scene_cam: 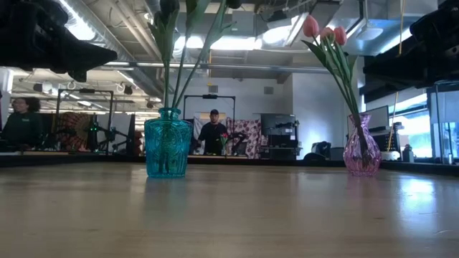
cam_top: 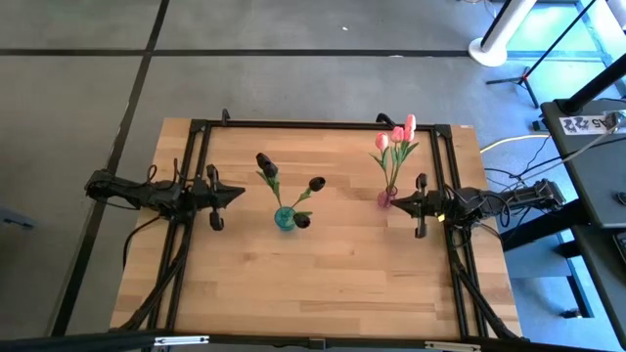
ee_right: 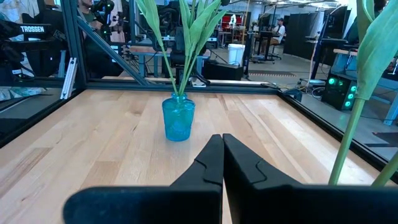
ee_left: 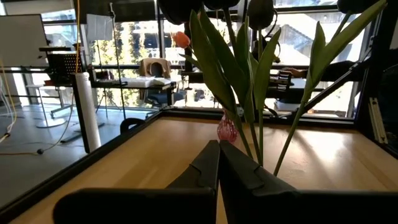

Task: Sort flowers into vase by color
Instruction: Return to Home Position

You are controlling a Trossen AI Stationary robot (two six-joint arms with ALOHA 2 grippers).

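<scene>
A blue glass vase stands mid-table with four black-headed tulips stuck in it by their stems. A pink glass vase stands farther right and holds several pink-headed tulips. The low view shows the blue vase and the pink vase upright on the wood. My left gripper hovers shut at the table's left, pointing level toward the blue vase. My right gripper hovers shut at the table's right, close beside the pink vase. The wrist views show each pair of fingers closed on nothing.
A black metal frame runs along the table's far, left and right edges. Bare wood lies between the vases and the near edge. Beyond the table are desks, screens and people.
</scene>
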